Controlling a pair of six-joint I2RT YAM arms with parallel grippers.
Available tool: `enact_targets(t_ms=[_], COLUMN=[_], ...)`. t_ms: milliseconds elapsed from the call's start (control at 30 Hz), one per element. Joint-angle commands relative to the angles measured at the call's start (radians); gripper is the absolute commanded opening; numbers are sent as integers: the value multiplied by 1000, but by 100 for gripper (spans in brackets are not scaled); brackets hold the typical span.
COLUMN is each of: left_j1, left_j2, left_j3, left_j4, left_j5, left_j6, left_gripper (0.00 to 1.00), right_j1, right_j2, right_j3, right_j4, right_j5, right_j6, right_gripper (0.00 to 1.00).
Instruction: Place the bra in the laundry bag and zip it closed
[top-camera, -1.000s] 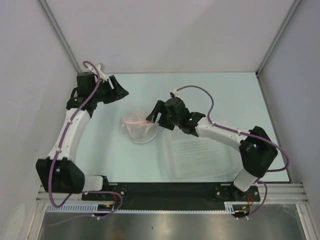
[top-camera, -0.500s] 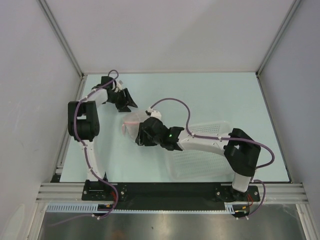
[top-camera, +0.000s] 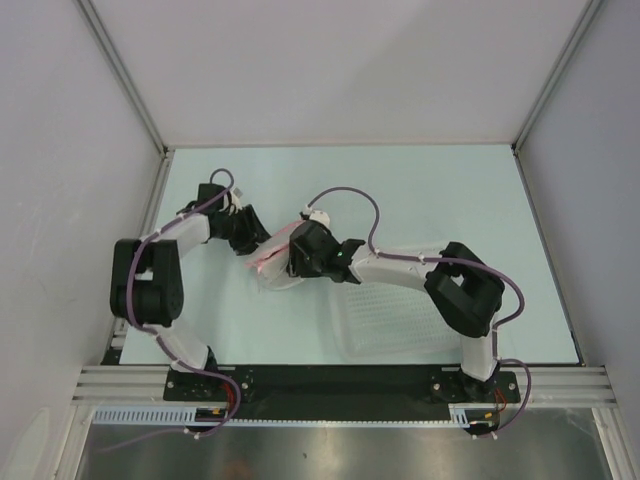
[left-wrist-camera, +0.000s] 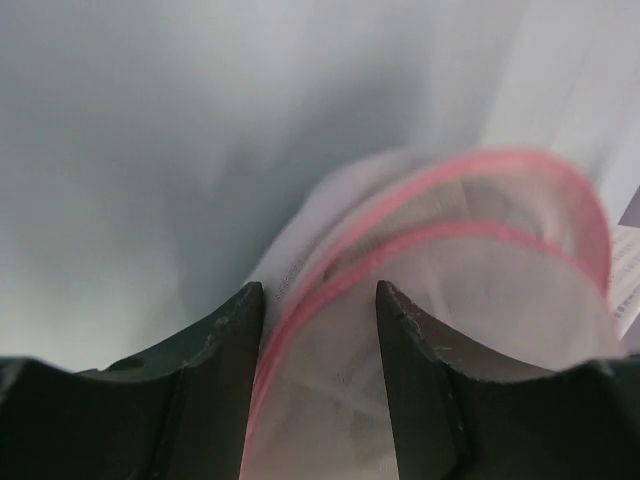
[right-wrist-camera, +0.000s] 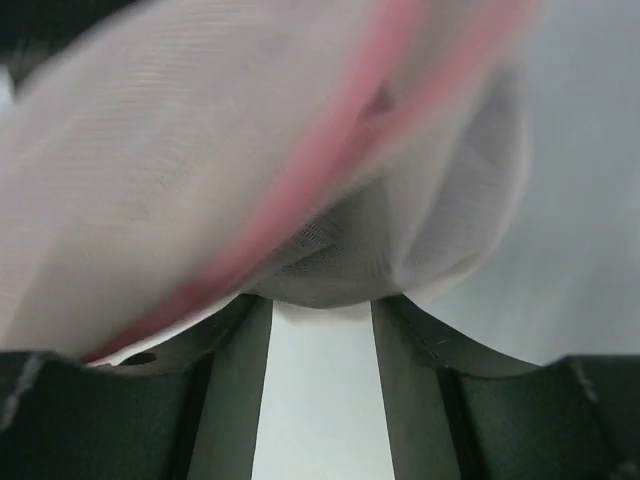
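The laundry bag sits pinned between the two tools, just left of the white perforated basket. The left gripper has its fingers either side of the bag's pink zipper rim. Mesh fills the whole gap between them, but it is half open, not clamped on the bag. The right gripper meets the bag from the other side, and the mesh bulges over its fingertips. I can't tell whether that one is pinching.
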Motion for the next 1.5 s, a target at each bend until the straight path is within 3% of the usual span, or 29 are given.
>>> enact_targets(t_ms=[0,233,500,700,767,900,967,1100,1367,1467], left_j1=[2,2,4,21,22,21,21,21,-16,-128], left_j2=[-191,-377,-432,-493,-529,-619,-694,-831,-997,-1017], left_j3=[-161,-404,-354,-294,-280,-280,-304,-349,-433,-436], left_j4=[108,244,197,122,91,27,15,-24,-53,-64], left_j5=[-11,-31,-117,-165,-174,-199,-199,-173,-24,-71], left_j6=[-114,-243,-202,-139,-110,-76,-73,-84,-107,-122], left_gripper=[54,55,56,61,63,64,64,63,59,58], right_j1=[-101,-234,-265,-277,-281,-284,-281,-245,-117,-106], right_j2=[42,170,49,-45,-95,-175,-218,-263,-286,-264], right_j3=[107,279,221,227,212,174,129,16,-101,-118], right_j4=[34,-44,-168,-331,-356,-321,-260,-92,72,110], right_j5=[15,-80,-46,82,106,-70,-247,-429,-307,-281], right_j6=[-68,-125,-168,-283,-320,-352,-312,-119,68,102], right_gripper=[50,51,59,75,86,100,100,100,95,87])
